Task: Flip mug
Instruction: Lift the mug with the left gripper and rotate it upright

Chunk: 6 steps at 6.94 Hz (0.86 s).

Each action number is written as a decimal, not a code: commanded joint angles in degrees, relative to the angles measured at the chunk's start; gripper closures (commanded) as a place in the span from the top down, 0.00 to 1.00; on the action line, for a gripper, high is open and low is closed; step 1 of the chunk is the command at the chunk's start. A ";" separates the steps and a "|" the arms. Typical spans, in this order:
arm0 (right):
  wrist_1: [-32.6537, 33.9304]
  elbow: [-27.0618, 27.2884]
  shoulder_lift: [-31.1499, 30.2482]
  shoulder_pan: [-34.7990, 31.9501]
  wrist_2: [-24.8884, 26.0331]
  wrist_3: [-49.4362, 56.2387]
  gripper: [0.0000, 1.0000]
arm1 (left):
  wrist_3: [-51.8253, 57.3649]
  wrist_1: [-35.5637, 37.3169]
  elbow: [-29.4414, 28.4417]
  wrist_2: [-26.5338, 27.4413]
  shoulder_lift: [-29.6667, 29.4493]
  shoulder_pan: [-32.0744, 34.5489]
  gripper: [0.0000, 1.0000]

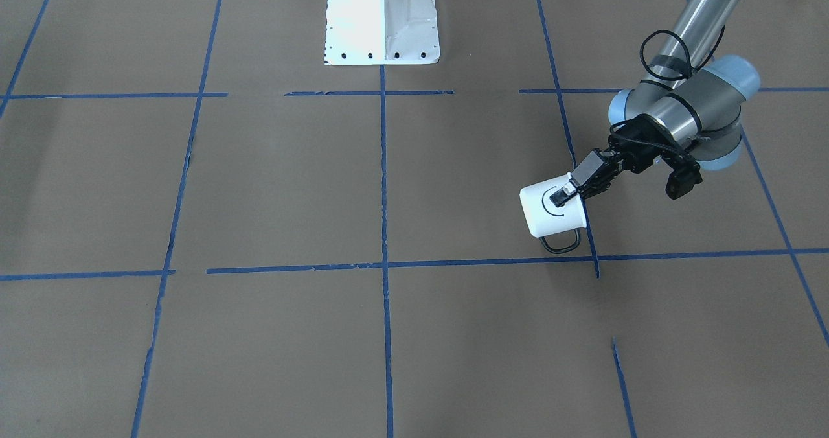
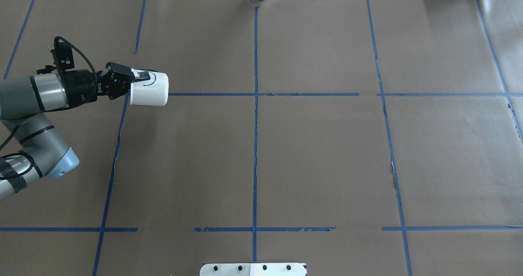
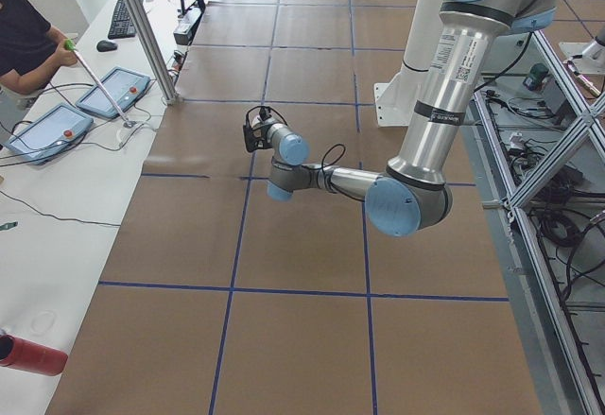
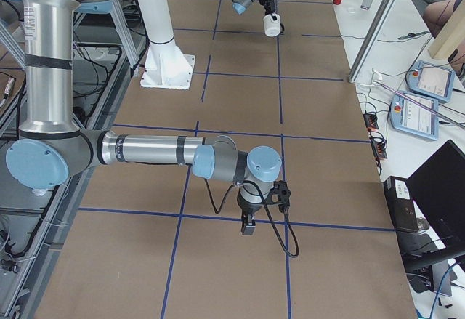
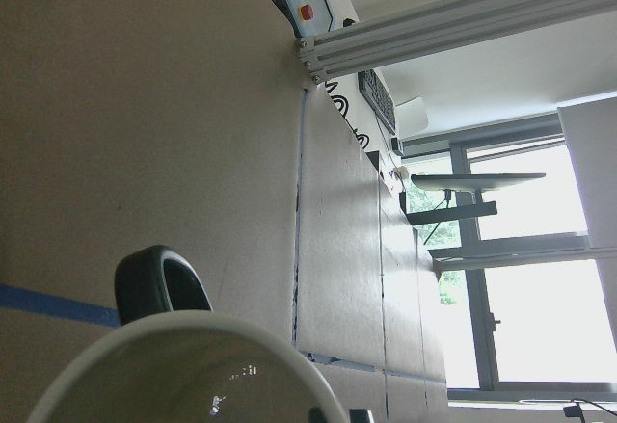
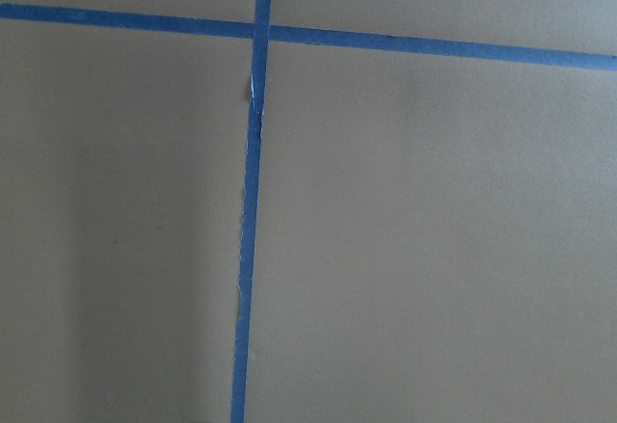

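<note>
The white mug (image 1: 547, 216) is on its side, its base away from the arm and its black loop handle (image 1: 561, 242) toward the table. My left gripper (image 1: 562, 195) is shut on its rim, with one finger (image 2: 141, 76) outside over the drawn black face. The mug also shows in the overhead view (image 2: 150, 90), in the exterior right view (image 4: 272, 25), and in the left wrist view as the rim (image 5: 193, 360). It is held clear of the table. My right gripper (image 4: 247, 224) hangs over the table far from the mug; I cannot tell if it is open or shut.
Brown paper with blue tape lines (image 2: 255, 94) covers the table. The white robot base (image 1: 382, 20) stands at the table's robot side. Operator consoles (image 4: 429, 83) and a red bottle (image 3: 33, 354) sit on the white bench beyond the far edge.
</note>
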State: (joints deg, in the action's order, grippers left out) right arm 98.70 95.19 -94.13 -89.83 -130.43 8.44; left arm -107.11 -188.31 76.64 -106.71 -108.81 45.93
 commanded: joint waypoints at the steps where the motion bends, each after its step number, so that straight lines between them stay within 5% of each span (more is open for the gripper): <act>1: 0.00 0.00 0.00 0.00 0.00 0.00 1.00 | 1.02 21.92 5.27 3.25 -5.75 -2.14 0.00; 3: 0.00 0.00 0.00 0.00 0.00 0.00 1.00 | 11.44 47.04 8.41 3.35 -14.72 -4.71 0.00; 6: 0.00 0.00 0.00 0.00 0.00 0.00 1.00 | 18.48 74.72 8.61 8.52 -25.09 -10.84 0.00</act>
State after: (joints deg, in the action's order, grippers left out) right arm 98.70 95.19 -94.13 -89.82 -130.43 8.44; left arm -92.09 -126.12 85.28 -100.27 -129.43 37.84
